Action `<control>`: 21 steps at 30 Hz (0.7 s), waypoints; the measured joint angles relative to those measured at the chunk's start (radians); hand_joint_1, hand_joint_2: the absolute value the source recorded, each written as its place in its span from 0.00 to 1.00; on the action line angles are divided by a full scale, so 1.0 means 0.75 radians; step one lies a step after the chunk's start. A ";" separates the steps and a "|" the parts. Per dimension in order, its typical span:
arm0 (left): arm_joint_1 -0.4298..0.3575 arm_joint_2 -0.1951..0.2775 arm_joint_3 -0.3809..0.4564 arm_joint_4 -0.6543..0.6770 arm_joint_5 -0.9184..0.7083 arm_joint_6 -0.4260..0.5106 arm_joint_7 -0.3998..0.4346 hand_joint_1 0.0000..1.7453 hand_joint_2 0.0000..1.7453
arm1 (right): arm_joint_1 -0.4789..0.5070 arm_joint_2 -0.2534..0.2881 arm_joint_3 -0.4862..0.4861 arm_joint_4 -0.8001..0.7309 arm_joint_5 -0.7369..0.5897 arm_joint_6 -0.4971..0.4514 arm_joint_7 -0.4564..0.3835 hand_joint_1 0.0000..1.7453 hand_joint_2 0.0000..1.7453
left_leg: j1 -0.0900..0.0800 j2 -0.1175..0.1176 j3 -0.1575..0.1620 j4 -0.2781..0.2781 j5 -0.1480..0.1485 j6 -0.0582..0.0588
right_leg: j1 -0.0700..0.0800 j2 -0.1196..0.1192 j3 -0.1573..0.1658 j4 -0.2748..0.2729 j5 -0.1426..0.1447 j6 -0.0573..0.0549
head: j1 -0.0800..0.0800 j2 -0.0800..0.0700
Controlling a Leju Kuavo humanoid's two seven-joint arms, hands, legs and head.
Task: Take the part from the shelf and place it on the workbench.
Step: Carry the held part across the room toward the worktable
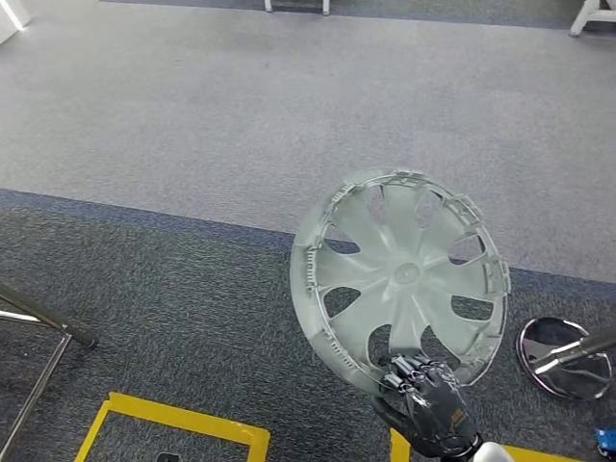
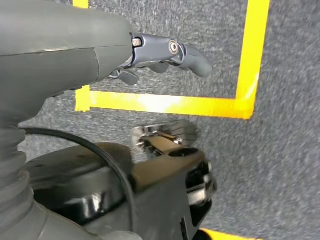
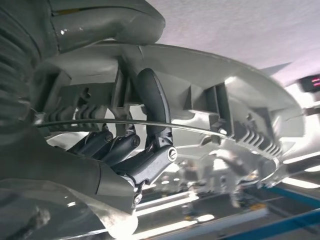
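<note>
The right hand [image 1: 424,399] comes up from the lower edge of the head view with its dark fingers clamped on the near rim of the part [image 1: 399,274], a pale grey wheel cover with broad spokes and oval cut-outs. The cover is held up in the air, tilted, its ribbed inner face turned toward the robot and the carpet [image 1: 218,125] showing through the openings. In the right wrist view the fingers [image 3: 124,150] curl in under the cover's rim, one of them bent up against the moulded clips and a thin wire ring that runs round the inside. A small round emblem sits on one finger (too small to read), and an orange mark shows on the back of the hand, also unreadable.

The left hand [image 2: 166,55] hangs above the dark carpet with nothing in it, fingers loosely bent and their tips staggered apart.

The floor changes from light grey carpet farther off to darker grey near the robot, with yellow tape [image 1: 174,419] marking out a rectangle close by. A shiny round chrome base [image 1: 563,356] with a metal pole stands just to the right of the cover, and thin metal legs [image 1: 39,342] reach in from the left. A red display glows at the edge of the right wrist view, its characters blurred
</note>
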 joint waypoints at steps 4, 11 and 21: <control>-0.003 0.001 -0.007 0.000 -0.003 -0.001 0.000 0.00 1.00 | -0.012 0.000 -0.001 0.000 -0.001 0.002 -0.022 1.00 1.00 | 0.012 0.031 -0.087 0.172 -0.034 -0.011 | 0.007 -0.078 0.013 0.000 -0.013 -0.005 | -0.001 0.000; -0.008 0.003 -0.015 0.000 -0.012 -0.004 0.005 0.00 1.00 | -0.037 0.000 0.002 0.000 -0.009 0.003 -0.050 1.00 1.00 | -0.023 0.121 0.081 -0.176 0.099 0.033 | 0.014 -0.181 0.049 -0.007 -0.045 0.031 | 0.002 0.000; -0.012 0.002 -0.017 0.000 -0.015 -0.007 0.009 0.00 1.00 | -0.042 0.000 0.003 0.007 -0.013 0.005 -0.082 1.00 1.00 | -0.005 -0.047 0.117 -0.198 0.097 0.061 | 0.002 0.001 -0.121 0.211 -0.049 0.051 | 0.015 0.000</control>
